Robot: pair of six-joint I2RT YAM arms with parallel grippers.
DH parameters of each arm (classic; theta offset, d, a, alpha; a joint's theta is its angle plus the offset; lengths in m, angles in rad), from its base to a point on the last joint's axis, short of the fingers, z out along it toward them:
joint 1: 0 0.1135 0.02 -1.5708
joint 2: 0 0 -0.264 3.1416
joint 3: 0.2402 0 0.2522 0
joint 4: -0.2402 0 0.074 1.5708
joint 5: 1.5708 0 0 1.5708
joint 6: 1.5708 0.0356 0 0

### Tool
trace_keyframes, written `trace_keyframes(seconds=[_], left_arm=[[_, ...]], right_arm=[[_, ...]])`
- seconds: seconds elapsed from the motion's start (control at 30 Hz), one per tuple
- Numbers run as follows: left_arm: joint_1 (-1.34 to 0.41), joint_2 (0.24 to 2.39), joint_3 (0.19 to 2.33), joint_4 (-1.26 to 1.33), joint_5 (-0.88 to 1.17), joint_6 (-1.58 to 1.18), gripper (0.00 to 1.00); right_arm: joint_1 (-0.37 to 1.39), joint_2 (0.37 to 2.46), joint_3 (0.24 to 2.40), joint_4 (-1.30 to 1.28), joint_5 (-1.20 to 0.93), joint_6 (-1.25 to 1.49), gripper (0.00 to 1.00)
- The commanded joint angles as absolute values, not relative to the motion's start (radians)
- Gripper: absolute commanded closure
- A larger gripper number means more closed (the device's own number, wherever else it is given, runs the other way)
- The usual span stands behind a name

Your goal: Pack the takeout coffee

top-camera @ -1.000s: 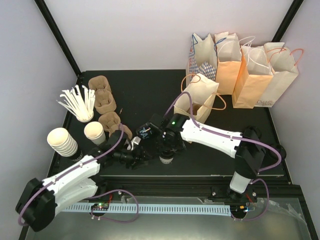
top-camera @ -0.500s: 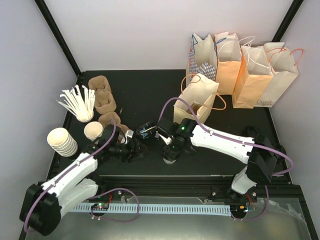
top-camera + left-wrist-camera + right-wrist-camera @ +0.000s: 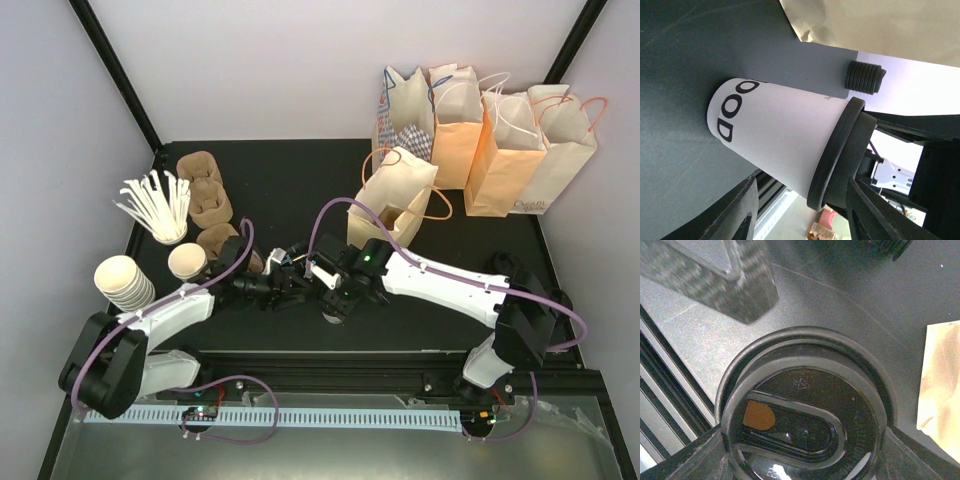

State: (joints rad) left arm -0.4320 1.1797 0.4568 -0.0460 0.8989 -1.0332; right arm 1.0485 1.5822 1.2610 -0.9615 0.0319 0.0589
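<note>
The takeout coffee (image 3: 785,135), a white paper cup with bold black lettering, stands near the table's front edge with its black lid (image 3: 805,405) on top. In the top view only a sliver of the cup (image 3: 331,316) shows under the right arm. My right gripper (image 3: 807,457) hangs straight over it, fingers pressed to opposite sides of the lid's rim. My left gripper (image 3: 802,182) comes at the cup's side from the left. Its jaws are apart, one finger low by the cup wall, the other level with the lid. From above, the left gripper (image 3: 290,290) is close to the right gripper (image 3: 338,300).
An open brown paper bag (image 3: 400,195) stands just behind the cup, with more bags (image 3: 500,140) in a row at the back right. On the left are pulp cup carriers (image 3: 205,195), a cup of white stirrers (image 3: 160,205), stacked cream cups (image 3: 125,285) and a single cream cup (image 3: 188,265).
My right gripper has turned in place above the cup. The left arm has drawn in toward the cup's left side, and its jaws have narrowed a little.
</note>
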Motion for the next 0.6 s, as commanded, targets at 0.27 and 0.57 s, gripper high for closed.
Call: trace_keyframes(seconds=[0.27,0.57], left_arm=[[-0.497,1.307,0.534,0.09,0.935,-1.025,0.58],[-0.497,1.362,0.528,0.031,0.89,-0.984,0.73]], right_arm=[[1.041,1.595,1.201,-0.882,0.081,-0.005,0.58],[1.042,1.586,1.186,-0.863,0.051,0.0,0.58]])
